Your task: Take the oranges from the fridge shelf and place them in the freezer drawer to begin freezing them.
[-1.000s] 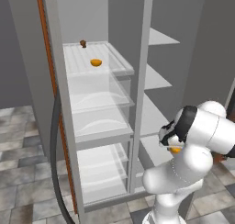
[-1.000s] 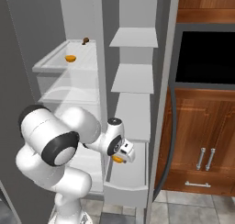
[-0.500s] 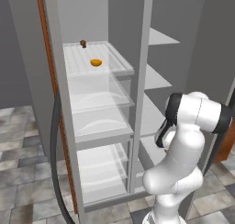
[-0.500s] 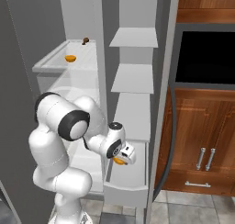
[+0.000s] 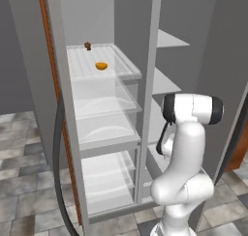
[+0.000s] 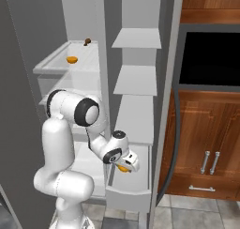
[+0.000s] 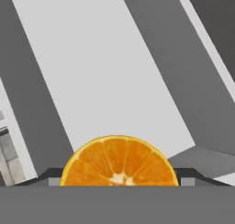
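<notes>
One orange half [image 5: 101,65] lies on the ribbed fridge shelf [image 5: 119,59] in our left view, the brown knob [image 5: 87,46] farther back. From the right, our gripper [image 6: 127,166] hangs over the freezer drawer [image 6: 129,191] — closed on a second orange half [image 7: 119,161], cut face at the bottom of our hand view.

I see a finely ribbed, matt white fridge shelf [image 5: 92,68] with a translucent plastic-looking rim. The orange [image 7: 119,162] at my tool shows a moist, glistening cut face. Right of the fridge, the cabinet doors [image 6: 206,139] look like glossy brown wood with metal handles.
</notes>
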